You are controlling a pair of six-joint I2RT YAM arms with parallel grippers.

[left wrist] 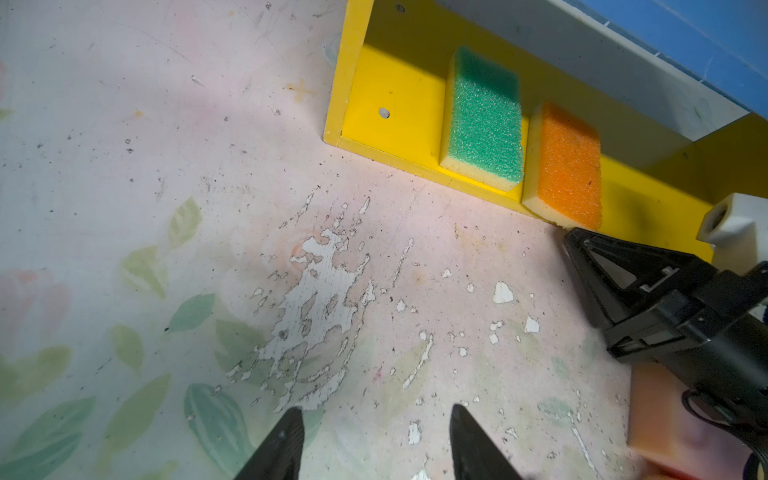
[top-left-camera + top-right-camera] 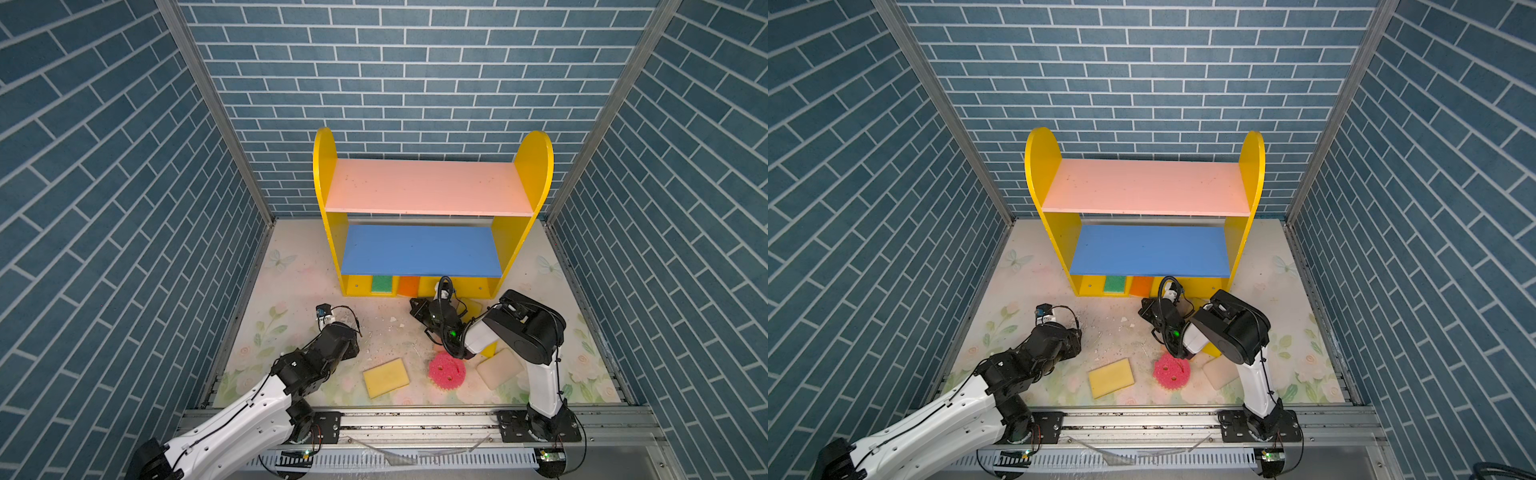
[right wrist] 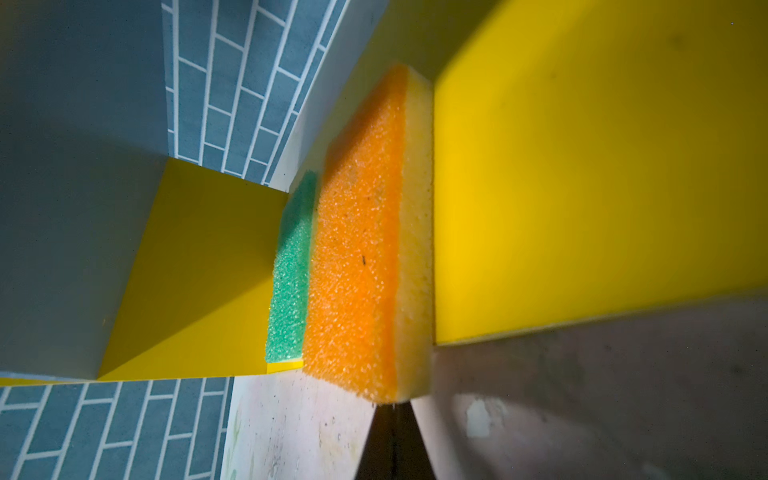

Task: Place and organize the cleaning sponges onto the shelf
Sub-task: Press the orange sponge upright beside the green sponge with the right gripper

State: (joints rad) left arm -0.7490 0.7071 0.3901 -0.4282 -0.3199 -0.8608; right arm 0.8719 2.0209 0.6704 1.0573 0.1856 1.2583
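Note:
The shelf stands at the back with its pink and blue boards bare. On its yellow base a green sponge and an orange sponge lie side by side. The orange sponge overhangs the base's front lip. My right gripper is shut, and its tips touch that sponge's near corner. My left gripper hovers open and empty over the floor, left of the shelf's front. On the floor lie a yellow sponge, a round pink sponge and a cream sponge.
The right arm covers part of another yellow sponge, and a pale sponge lies by its wrist. A peach block shows under the right gripper's body. The floor mat is flaked. Blue brick walls close in three sides.

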